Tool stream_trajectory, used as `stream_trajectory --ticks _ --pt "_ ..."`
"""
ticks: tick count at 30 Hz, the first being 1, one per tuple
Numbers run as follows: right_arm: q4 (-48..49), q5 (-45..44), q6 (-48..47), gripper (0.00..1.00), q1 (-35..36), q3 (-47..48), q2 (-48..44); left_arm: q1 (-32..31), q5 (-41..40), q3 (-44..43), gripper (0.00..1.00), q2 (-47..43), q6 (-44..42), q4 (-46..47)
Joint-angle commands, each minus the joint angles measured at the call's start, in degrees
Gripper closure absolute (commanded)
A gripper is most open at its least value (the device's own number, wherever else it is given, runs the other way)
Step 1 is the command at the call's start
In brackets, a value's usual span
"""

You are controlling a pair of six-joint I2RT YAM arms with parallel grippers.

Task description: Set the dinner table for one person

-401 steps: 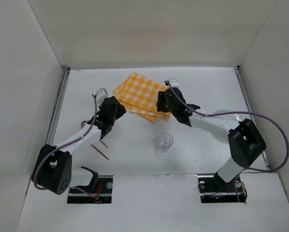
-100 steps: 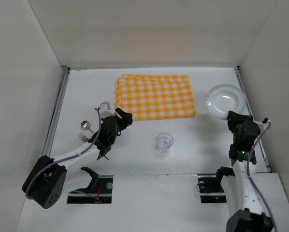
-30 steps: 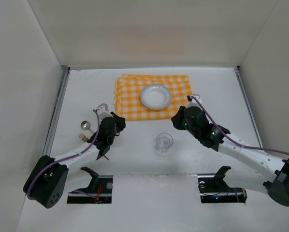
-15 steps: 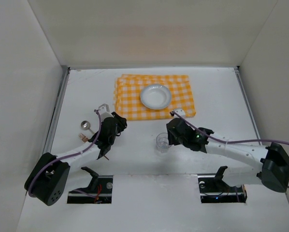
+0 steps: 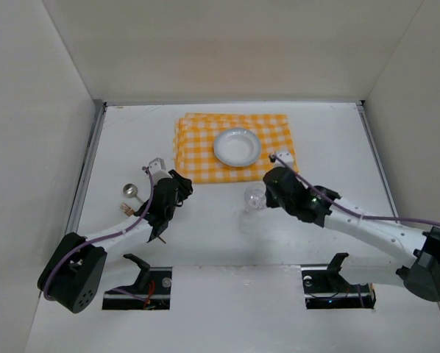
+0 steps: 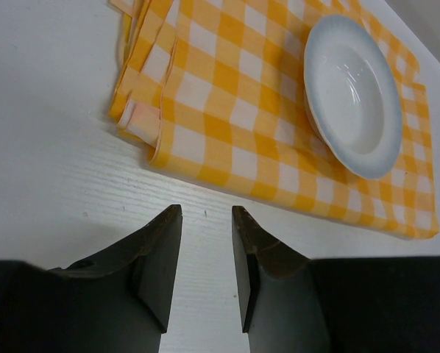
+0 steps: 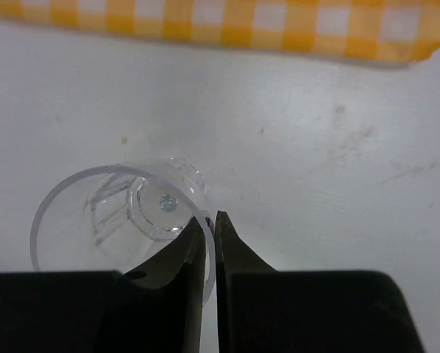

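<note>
Right wrist view is showing your right tool (image 7: 210,220) pinching the rim of the clear glass (image 7: 110,220). Its fingers (image 7: 238,265) are pressing together on the thin wall, one inside and one outside. That rim grip is probably keeping the tool clear of the table (image 5: 330,140), the white surface lying under everything between the walls, though it is leaving the glass free to swing or slip. You cannot tell whether the base is resting on the table or hanging just above it. From above, the glass is sitting just short of the near edge of the checked mat (image 5: 198,151), right of its middle. The plate (image 5: 237,147) is occupying the mat's centre, so it is the thing standing in your way if the glass is heading onto the mat. Your left tool (image 6: 205,220) is waiting with its fingers slightly spread and nothing between them, pointing at the mat's near left corner, likely keeping out of the right arm's path. A spoon (image 5: 130,191) is lying on the bare table beside the left arm, well apart from the mat.
</note>
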State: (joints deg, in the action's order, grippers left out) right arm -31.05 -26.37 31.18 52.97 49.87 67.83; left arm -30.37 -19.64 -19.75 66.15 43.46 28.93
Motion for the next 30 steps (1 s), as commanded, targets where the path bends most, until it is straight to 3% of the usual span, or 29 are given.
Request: stream_trajectory --ticks 1,7,12,19,30 --pt "3.7 -2.8 -4.6 0.93 -5.8 7.9 -2.7 0.3 -1.1 -1.2 0.69 -0.7 -0.5 1.9" --pt "12.1 -0.5 -9.3 0.93 -22.1 18.9 8.9 0.6 -1.1 -1.2 0.66 -0.5 -0.7 1.7" --pt "12.7 0.0 -11.4 0.93 -30.1 32.6 23.4 0.9 -1.1 -1.1 0.65 -0.8 -0.7 1.7" --pt "10.7 3.5 -10.9 0.93 -35.5 47.4 39.5 1.2 -1.0 -1.4 0.65 0.3 -0.7 1.6" --pt "9.3 4.2 -9.5 0.93 -37.3 57.8 52.7 1.3 -1.1 -1.6 0.64 1.6 -0.8 1.9"
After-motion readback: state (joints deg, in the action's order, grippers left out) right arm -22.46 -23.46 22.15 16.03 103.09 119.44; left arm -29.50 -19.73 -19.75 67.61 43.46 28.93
